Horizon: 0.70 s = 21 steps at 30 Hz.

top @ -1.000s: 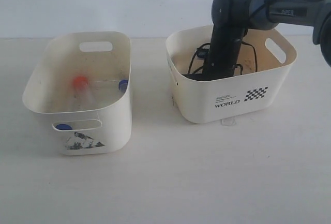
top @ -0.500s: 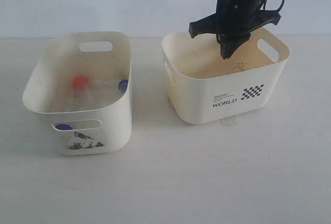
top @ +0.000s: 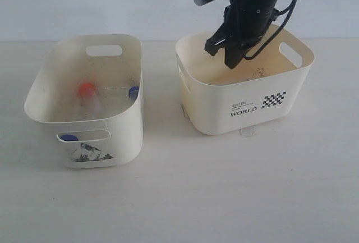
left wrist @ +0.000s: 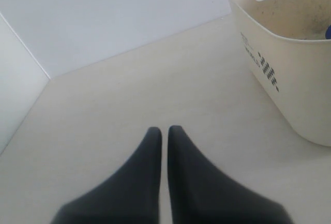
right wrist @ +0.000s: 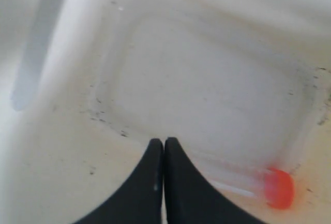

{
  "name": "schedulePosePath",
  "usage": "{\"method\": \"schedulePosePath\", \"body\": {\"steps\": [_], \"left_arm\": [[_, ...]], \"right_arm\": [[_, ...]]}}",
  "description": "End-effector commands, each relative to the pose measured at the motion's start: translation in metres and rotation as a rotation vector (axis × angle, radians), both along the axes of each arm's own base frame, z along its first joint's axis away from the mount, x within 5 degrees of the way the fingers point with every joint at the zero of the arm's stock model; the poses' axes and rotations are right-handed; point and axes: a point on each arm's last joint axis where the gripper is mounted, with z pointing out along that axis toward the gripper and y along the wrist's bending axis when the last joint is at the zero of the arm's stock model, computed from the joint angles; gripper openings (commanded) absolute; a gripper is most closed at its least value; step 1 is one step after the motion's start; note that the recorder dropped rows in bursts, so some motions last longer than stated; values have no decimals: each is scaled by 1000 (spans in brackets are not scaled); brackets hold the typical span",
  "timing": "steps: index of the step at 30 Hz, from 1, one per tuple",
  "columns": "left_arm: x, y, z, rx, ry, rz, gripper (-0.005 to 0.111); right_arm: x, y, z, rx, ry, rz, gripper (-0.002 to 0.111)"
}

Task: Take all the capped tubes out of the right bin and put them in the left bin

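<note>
- Over the right bin (top: 213, 102), the right gripper (right wrist: 164, 144) hangs with its jaws pressed together on nothing (empty, far as I can see).
- Just beside them, one orange-capped tube (right wrist: 258, 185) lies on the stained bin floor, so that one's left to move.
- Further out, the left bin (top: 126, 125) holds three by my count: an orange cap (top: 86, 90), a blue cap (top: 133, 92), and another blue one (top: 69, 138) showing through the handle slot.
- Off to the side, the left gripper (left wrist: 164, 130) sits over bare worktop (top: 224, 198), jaws closed and empty.
- Roughly three-quarters done, I'd say.
</note>
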Motion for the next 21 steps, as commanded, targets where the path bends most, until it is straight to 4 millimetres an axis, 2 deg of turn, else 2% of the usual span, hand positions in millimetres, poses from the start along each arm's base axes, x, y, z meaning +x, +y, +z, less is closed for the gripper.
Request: {"method": "schedulePosePath", "body": {"steps": [1, 5, 8, 14, 21], "left_arm": [[0, 0, 2, -12, -9, -4, 4], [0, 0, 2, -12, -9, -4, 4], [0, 0, 2, -12, -9, -4, 4], [0, 0, 2, -12, -9, -4, 4], [0, 0, 2, -12, -9, -4, 4]], "right_arm": [[-2, 8, 5, 97, 22, -21, 0], [-3, 9, 2, 117, 43, -54, 0], [-7, 10, -6, 135, 87, -72, 0], [-21, 9, -14, 149, 147, -85, 0], [-34, 11, 13, 235, 121, -93, 0]]}}
